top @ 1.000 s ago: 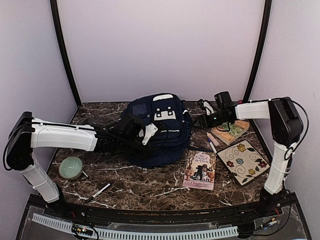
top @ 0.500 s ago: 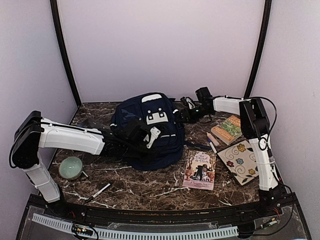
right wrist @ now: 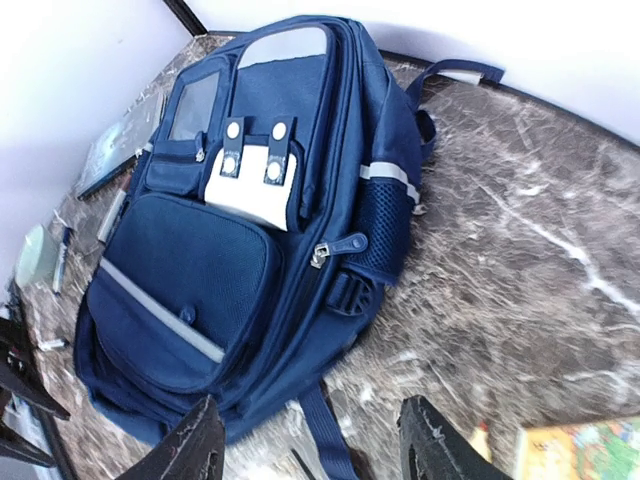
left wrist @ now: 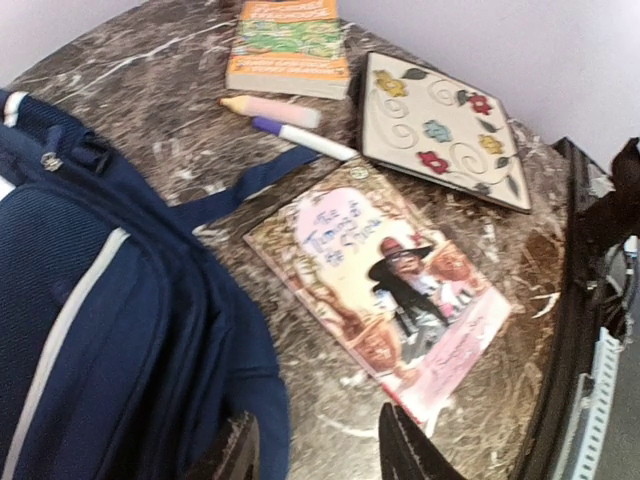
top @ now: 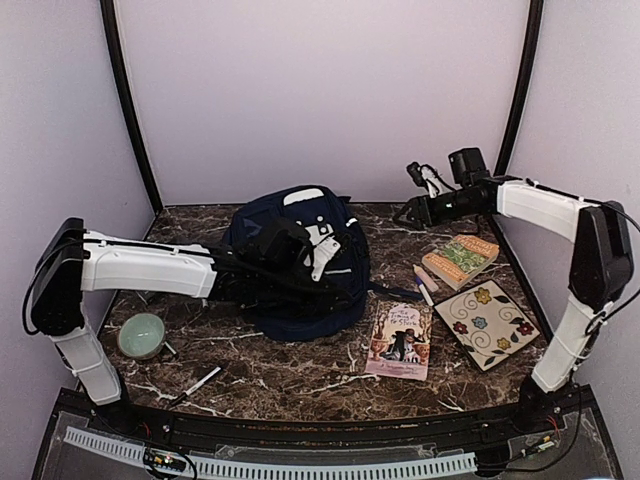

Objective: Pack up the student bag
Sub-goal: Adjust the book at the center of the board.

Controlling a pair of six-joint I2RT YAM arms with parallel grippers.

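Note:
The student bag (top: 300, 262) is a navy backpack with white trim lying on the marble table (top: 290, 375), front face up. My left gripper (top: 335, 268) reaches across the bag's right side. In the left wrist view the bag (left wrist: 90, 300) fills the left, and the left gripper (left wrist: 320, 455) stands open with only table between its fingers. My right gripper (top: 408, 212) hangs open in the air at the back right, clear of the bag. The right wrist view looks down on the bag (right wrist: 230, 230) past the empty right gripper (right wrist: 315, 450).
A pink picture book (top: 400, 340) (left wrist: 380, 280) lies right of the bag. Beyond it are a flowered tile (top: 487, 322) (left wrist: 445, 130), a green-and-orange book (top: 460, 260) (left wrist: 288, 45), and a crayon (left wrist: 270, 108) with a pen (left wrist: 305, 140). At the front left are a green bowl (top: 141, 335) and a loose pen (top: 203, 381).
The left gripper has opened from shut and slid right along the bag. The bag has shifted left. The right arm reached in to the bag, then lifted away to the back right.

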